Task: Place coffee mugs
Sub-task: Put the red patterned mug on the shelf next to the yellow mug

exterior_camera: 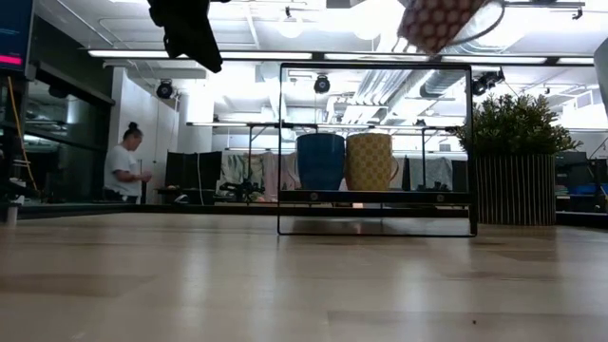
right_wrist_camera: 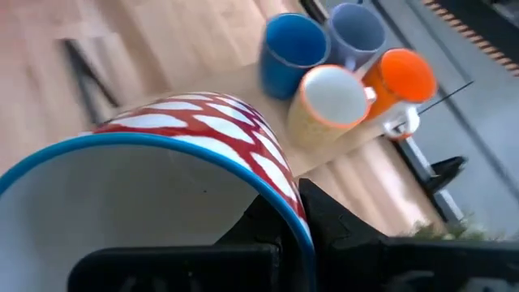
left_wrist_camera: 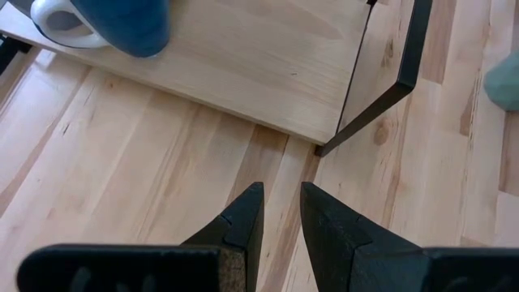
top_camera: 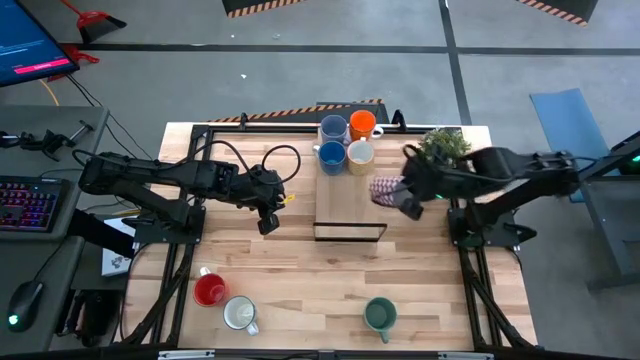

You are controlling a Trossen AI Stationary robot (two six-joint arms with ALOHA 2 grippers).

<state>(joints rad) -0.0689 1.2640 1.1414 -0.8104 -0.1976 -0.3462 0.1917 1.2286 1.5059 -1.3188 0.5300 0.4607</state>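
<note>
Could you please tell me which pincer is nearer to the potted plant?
Right. The right pincer, holding a red-patterned mug, sits just beside the potted plant; the left pincer hovers across the rack.

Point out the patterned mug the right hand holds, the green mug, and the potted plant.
patterned mug (right_wrist_camera: 219, 134): right wrist view, red-and-white outer wall.
green mug (top_camera: 379, 315): high view, its open top.
potted plant (exterior_camera: 513, 185): low view, slatted pot wall.

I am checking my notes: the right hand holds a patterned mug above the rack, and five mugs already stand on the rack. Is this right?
Not quite. The high view shows four mugs standing on the rack, not five. The right hand does hold the patterned mug above it.
</note>
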